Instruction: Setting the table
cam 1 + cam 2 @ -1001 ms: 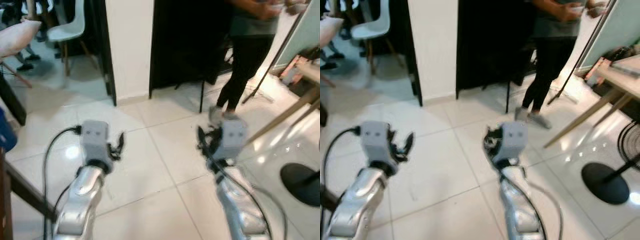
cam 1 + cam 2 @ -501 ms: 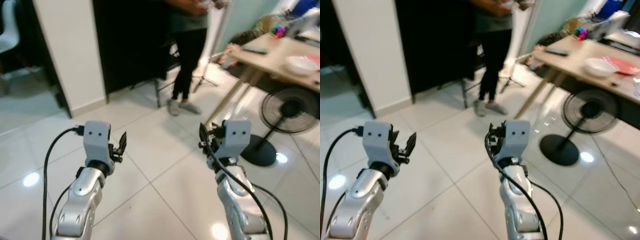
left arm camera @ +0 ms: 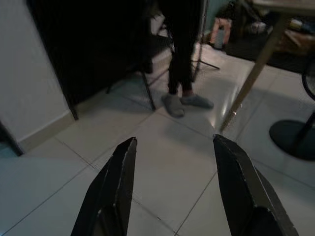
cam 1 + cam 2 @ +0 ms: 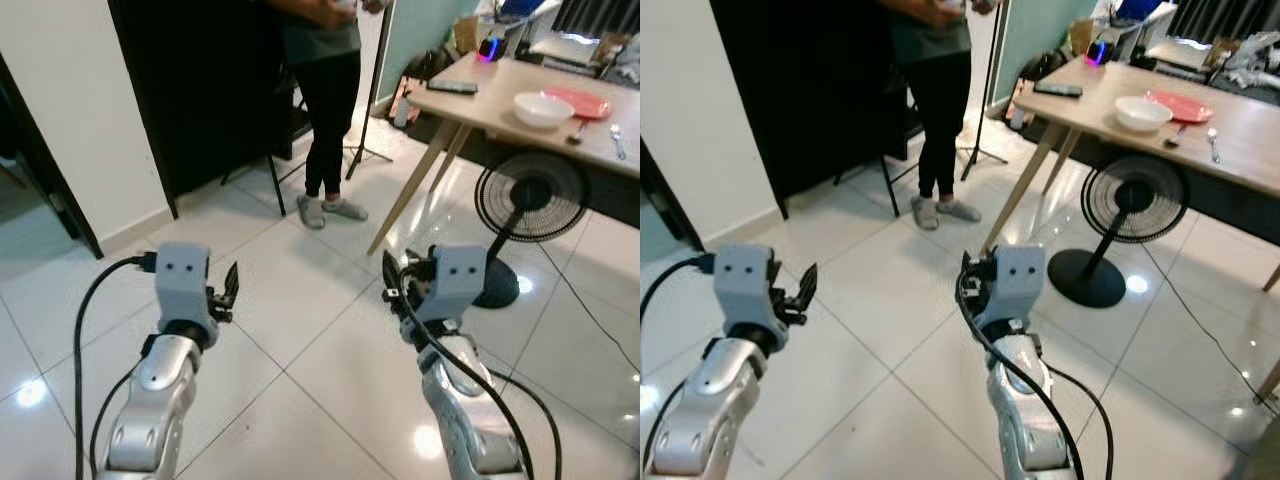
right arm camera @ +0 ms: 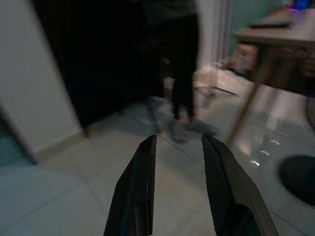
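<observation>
A light wooden table (image 4: 500,105) stands at the far right. On it are a white bowl (image 4: 542,108), a red plate (image 4: 578,101) behind the bowl, cutlery (image 4: 617,140) and a dark remote (image 4: 452,87). My left gripper (image 4: 230,290) and right gripper (image 4: 391,286) are held out over the white tiled floor, well short of the table. Both are open with nothing between the fingers, as the left wrist view (image 3: 174,139) and the right wrist view (image 5: 178,137) show.
A person (image 4: 325,100) in dark trousers stands ahead, beside a black cabinet (image 4: 200,90). A black floor fan (image 4: 530,200) stands in front of the table, its cable trailing on the floor. A tripod stand (image 4: 372,90) stands behind the person. A white wall (image 4: 60,110) is at the left.
The camera has swung to the right, so the table, the dishes and the fan have come further into view. Both arms have swung along with it, with open fingers.
</observation>
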### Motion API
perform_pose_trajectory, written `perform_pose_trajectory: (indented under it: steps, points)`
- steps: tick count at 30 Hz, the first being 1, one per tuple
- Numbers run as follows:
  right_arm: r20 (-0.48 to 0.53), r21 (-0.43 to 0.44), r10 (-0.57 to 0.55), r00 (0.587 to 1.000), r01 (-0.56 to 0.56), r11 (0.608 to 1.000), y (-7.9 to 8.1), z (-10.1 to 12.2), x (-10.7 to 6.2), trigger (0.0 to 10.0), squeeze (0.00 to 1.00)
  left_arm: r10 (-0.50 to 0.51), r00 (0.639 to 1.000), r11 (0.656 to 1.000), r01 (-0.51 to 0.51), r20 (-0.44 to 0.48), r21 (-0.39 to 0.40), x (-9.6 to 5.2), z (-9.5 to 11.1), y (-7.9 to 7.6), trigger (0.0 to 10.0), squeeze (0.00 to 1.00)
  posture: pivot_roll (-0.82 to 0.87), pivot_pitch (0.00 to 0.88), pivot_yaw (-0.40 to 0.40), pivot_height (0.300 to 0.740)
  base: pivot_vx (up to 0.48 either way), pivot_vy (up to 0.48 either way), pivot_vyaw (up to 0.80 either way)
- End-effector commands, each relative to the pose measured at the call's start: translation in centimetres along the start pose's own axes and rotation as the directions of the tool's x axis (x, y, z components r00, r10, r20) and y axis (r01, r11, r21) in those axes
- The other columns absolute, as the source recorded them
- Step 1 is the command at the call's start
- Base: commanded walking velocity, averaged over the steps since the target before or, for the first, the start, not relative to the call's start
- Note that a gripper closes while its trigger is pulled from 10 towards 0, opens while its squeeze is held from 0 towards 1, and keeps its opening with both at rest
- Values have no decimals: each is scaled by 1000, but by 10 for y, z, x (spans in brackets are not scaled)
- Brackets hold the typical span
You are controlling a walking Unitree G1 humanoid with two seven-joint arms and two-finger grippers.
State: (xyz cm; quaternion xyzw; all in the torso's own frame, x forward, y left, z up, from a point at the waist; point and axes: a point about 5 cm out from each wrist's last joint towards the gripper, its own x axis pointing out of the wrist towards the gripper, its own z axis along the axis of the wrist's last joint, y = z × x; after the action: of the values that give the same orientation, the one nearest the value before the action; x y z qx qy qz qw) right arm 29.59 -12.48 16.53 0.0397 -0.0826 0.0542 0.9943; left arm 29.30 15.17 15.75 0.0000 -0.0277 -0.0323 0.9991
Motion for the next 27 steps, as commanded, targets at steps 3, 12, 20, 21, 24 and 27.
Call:
perform_pose_trajectory:
  steps: [3, 12, 20, 21, 24, 27]
  points:
    - [-8, 6, -11, 1000, 11, 1000, -3, -1, -1, 10000, 0, -11, 1000, 1000, 11, -13, 5, -1, -4, -3, 10000, 0, -41, 32, 42, 740, 480, 0, -788]
    - [-10, 5, -12, 1000, 13, 1000, -3, -1, -1, 10000, 0, -11, 1000, 1000, 11, -12, 3, -1, -4, -3, 10000, 0, -42, 33, 42, 740, 480, 0, -789]
    - [-12, 2, -15, 1000, 15, 1000, -3, -1, -1, 10000, 0, -13, 1000, 1000, 13, -13, 2, -1, -5, -4, 10000, 0, -41, 34, 42, 740, 480, 0, -792]
    - [-12, 1, -16, 1000, 16, 1000, -3, -1, -1, 10000, 0, -13, 1000, 1000, 13, -12, 2, -1, -5, -4, 10000, 0, -41, 34, 42, 740, 480, 0, -800]
    - [-12, 0, -17, 1000, 17, 1000, -3, -1, -1, 10000, 0, -12, 1000, 1000, 12, -12, 2, -1, -5, -4, 10000, 0, -41, 34, 42, 740, 480, 0, -800]
    - [-11, 0, -17, 1000, 17, 1000, -3, -1, -1, 10000, 0, -11, 1000, 1000, 11, -12, 2, -1, -5, -4, 10000, 0, -41, 33, 42, 740, 480, 0, -800]
